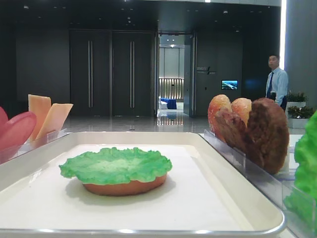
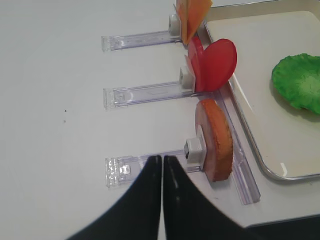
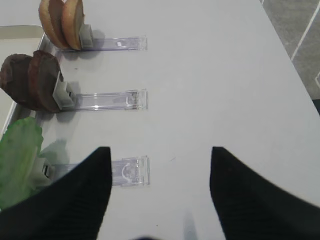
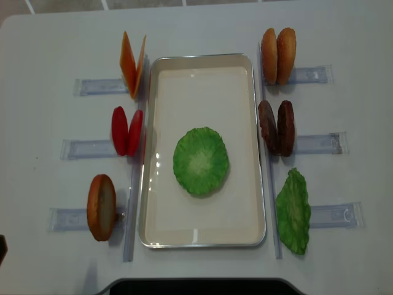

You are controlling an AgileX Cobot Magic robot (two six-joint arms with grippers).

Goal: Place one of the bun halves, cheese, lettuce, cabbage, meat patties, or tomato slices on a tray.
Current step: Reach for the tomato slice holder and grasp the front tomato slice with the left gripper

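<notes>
On the cream tray (image 4: 202, 92) a green lettuce leaf (image 4: 201, 161) lies flat on a bun half (image 1: 124, 187). Left of the tray, cheese (image 4: 132, 64), tomato slices (image 4: 127, 131) and a bun half (image 2: 216, 140) stand in clear holders. To its right stand two bun halves (image 4: 277, 55), meat patties (image 4: 276, 128) and another lettuce leaf (image 4: 293, 211). Cabbage is out of view. My left gripper (image 2: 162, 158) is shut and empty, just left of the lone bun half. My right gripper (image 3: 159, 150) hangs open over bare table, right of the lettuce (image 3: 20, 155).
Clear plastic holders (image 4: 316, 143) stick out sideways from both long sides of the tray. A dark robot base (image 4: 196, 286) sits at the near table edge. In the exterior view a man (image 1: 276, 82) stands far off at the back right.
</notes>
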